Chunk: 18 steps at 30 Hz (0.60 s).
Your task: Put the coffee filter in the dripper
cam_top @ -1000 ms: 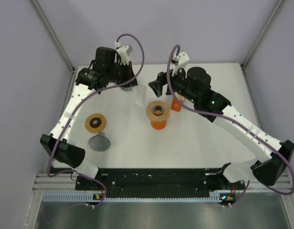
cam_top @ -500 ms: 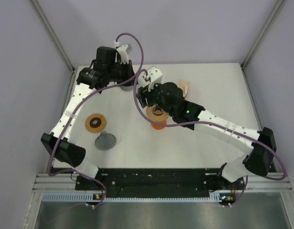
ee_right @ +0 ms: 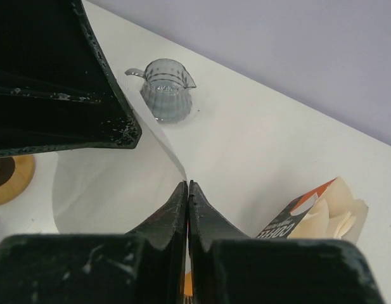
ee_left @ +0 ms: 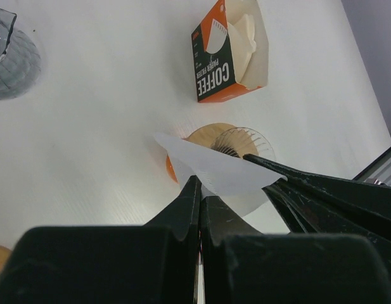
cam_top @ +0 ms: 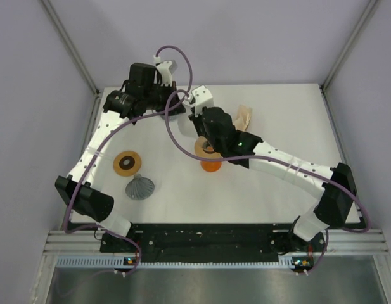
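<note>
1. Holding the coffee filter takes both arms at this step. The paper hangs in the air, clear of the table, on the far-left side of the dripper and not yet over its mouth.
2. Left gripper: jaws together, clamped on one edge of the filter.
3. Right gripper: jaws together, pinched on a corner of the same filter, close beside the left gripper.
4. Step in hand, as judged: the flat filter is gripped at two points, either to spread it into a cone or to pass it between arms. Which of the two cannot be told.
5. The dripper stands upright, its ribbed glass cone empty. The coffee filter box lies beyond the dripper. A glass server stands on the dripper's far-left side.
6. The next move calls for an opened filter, point downward, carried over the dripper's mouth and centred before lowering.
7. Caution: the paper is thin, so opposed pulling may tear it. One gripper should let go only once the other's hold is secure.
</note>
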{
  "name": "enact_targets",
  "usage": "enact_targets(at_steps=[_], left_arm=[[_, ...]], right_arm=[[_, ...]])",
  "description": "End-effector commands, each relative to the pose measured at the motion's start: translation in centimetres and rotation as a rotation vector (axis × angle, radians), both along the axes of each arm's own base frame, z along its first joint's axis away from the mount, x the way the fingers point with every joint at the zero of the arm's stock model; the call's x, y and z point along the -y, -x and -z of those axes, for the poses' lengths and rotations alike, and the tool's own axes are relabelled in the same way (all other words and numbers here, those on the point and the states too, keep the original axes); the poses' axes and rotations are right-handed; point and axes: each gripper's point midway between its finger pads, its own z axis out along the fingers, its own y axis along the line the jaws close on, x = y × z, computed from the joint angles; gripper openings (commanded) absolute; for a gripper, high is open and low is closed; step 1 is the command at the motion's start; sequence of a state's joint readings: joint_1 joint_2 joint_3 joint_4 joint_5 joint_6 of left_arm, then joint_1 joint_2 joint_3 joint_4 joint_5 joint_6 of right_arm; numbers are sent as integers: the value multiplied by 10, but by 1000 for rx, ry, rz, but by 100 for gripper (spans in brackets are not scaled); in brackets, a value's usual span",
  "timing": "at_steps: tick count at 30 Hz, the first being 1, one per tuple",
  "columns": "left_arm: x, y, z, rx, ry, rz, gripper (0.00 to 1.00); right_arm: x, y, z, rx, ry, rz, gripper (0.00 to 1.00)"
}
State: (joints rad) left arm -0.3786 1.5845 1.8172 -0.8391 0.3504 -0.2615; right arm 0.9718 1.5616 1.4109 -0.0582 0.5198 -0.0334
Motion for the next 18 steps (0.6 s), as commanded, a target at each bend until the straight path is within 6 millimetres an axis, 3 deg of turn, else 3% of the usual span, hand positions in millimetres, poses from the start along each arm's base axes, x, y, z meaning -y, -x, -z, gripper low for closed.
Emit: enact_targets(at_steps=[1,5,10,12,14,18], left_arm=[[-5,-5,-3,72,-51,18,0],[-17,-17,14,89,-165,-5,0],[-8,-13,21,112,-237,41,0],[-5,-11,17,128,-240,58,15],[-3,-10,14,133,-228,61,37],[4,-8,9,116,-168,58,55]], right_arm=[[17,-11,-24,28,-10,78,0],[33,-18,-30,-10,-62,103,0],[39,-18,-40,-39,-74,76,0],[41,-18,-40,-74,-87,63,0],[46,-19,-43,-99,-125,68,0],[56,-19,-50,-129,-221,108,0]])
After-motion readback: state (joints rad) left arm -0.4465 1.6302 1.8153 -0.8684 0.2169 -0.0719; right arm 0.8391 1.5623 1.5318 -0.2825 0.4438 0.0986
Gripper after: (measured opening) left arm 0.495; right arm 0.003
